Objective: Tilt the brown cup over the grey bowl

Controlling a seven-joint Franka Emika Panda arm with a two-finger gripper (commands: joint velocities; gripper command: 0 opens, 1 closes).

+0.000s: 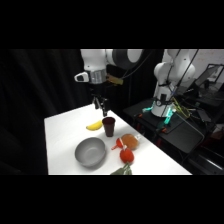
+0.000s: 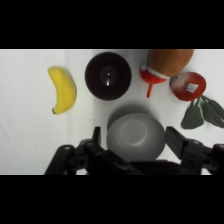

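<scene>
The brown cup (image 1: 108, 126) stands upright on the white table, just behind and right of the grey bowl (image 1: 91, 151). My gripper (image 1: 101, 106) hangs high above the table, on the bowl's side of the cup, and touches neither dish. Looking straight down in the wrist view, the cup (image 2: 108, 76) shows its dark inside. The bowl (image 2: 135, 136) lies below it in the picture. The gripper (image 2: 136, 139) is open, its fingers (image 2: 96, 136) wide apart on either side of the bowl's outline, with nothing held.
A yellow banana (image 1: 94, 126) (image 2: 63, 90) lies left of the cup. To the right sit a brown rounded item (image 2: 169, 59), a red-and-white piece (image 2: 151, 77), a red fruit (image 2: 187, 85) and green leaves (image 2: 202, 112). The table edge (image 1: 165, 150) runs along the right.
</scene>
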